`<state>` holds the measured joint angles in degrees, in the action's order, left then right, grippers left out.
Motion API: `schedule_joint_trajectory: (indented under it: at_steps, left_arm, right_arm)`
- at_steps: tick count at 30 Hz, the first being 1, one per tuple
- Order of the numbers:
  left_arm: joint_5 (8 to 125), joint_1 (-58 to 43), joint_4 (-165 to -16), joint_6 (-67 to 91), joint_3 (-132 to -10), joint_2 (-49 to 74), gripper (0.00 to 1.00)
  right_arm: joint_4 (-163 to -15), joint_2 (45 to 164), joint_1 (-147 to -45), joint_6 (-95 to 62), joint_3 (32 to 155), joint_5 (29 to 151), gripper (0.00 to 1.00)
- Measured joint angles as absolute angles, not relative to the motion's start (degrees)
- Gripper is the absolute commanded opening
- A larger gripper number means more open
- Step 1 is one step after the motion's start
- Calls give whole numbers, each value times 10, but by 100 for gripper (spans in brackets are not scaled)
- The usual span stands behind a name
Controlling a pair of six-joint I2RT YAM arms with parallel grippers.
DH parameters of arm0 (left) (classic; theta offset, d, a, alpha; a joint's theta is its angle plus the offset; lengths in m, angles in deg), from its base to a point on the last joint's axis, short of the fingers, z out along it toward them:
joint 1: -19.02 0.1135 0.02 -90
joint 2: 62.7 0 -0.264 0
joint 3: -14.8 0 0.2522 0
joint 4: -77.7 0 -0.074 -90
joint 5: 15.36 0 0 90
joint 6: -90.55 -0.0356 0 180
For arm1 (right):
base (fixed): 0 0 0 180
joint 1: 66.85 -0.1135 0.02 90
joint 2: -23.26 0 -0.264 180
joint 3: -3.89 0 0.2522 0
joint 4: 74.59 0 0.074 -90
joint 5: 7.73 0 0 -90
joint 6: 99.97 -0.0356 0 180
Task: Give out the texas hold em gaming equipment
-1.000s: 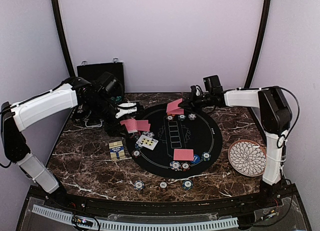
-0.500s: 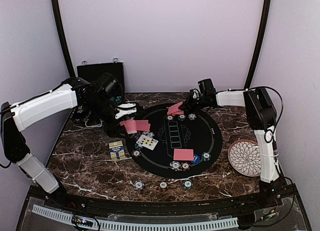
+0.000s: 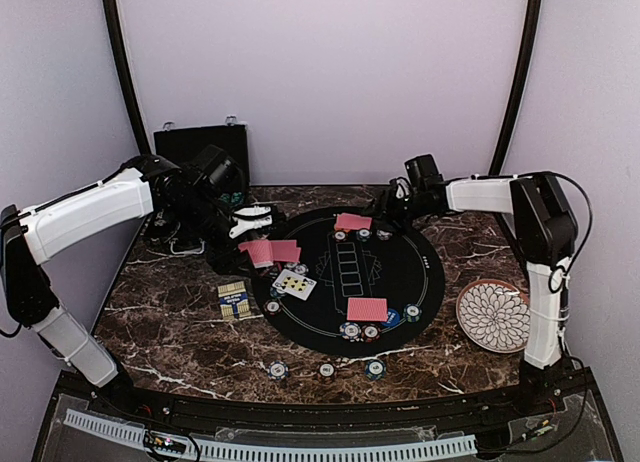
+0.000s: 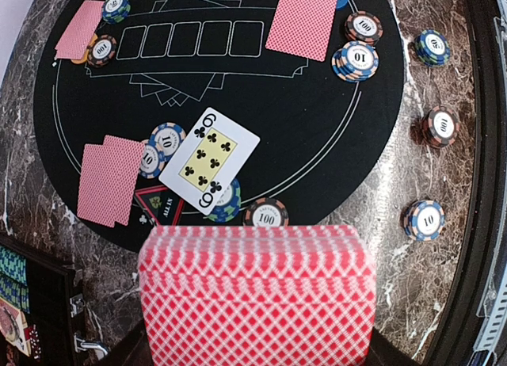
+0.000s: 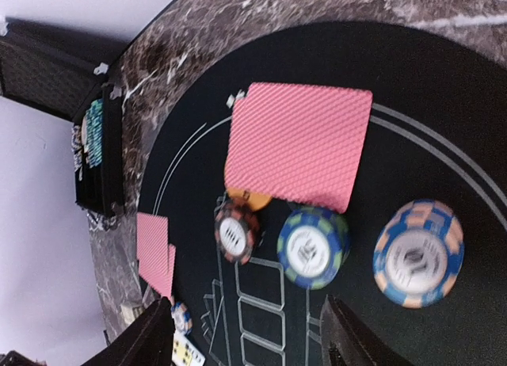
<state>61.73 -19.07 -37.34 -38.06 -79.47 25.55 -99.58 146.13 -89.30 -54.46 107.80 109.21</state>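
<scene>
In the left wrist view a deck of red-backed playing cards (image 4: 257, 295) fills the foreground and hides the fingers; my left gripper (image 3: 255, 220) is shut on it at the left edge of the black mat (image 3: 425, 272). My right gripper (image 3: 387, 208) (image 5: 249, 334) stands open and empty just to the right of a red-backed card (image 3: 352, 222) (image 5: 299, 144) lying flat on the mat's far side. An orange disc button (image 5: 249, 198) peeks from under that card. Three poker chips (image 5: 313, 247) lie beside it. A face-up six of clubs (image 4: 210, 160) rests on chips and a triangle marker (image 4: 162, 203).
More red-backed card pairs lie at the mat's left (image 3: 271, 251) and near side (image 3: 367, 309). Chips sit by the blue button (image 3: 392, 318) and along the near marble (image 3: 327, 370). A card box (image 3: 233, 300), black case (image 3: 200, 142) and patterned plate (image 3: 494, 314) stand around.
The right gripper brought the raised card down flat onto the far side of the mat, opened, and drew back slightly to the right. The left arm and deck stayed put.
</scene>
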Motion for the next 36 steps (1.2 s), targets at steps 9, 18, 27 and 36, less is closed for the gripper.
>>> schedule_joint_trajectory:
  at_steps: [9,18,27,36]
  left_arm:
    - [618,-191,-370,-382,-795,256,0]
    - [618,-191,-359,-382,-795,256,0]
    - [618,-191,-352,-383,-795,256,0]
    - [618,-191,-350,-383,-795,256,0]
  right_arm:
    - [-942,1339,-990,-537,931,1156,66]
    - [-882,1442,-1034,-551,911,1248,65]
    - [-833,1486,-1041,-562,938,1301,64]
    - [-823,1503,-1058,-572,958,1308,62]
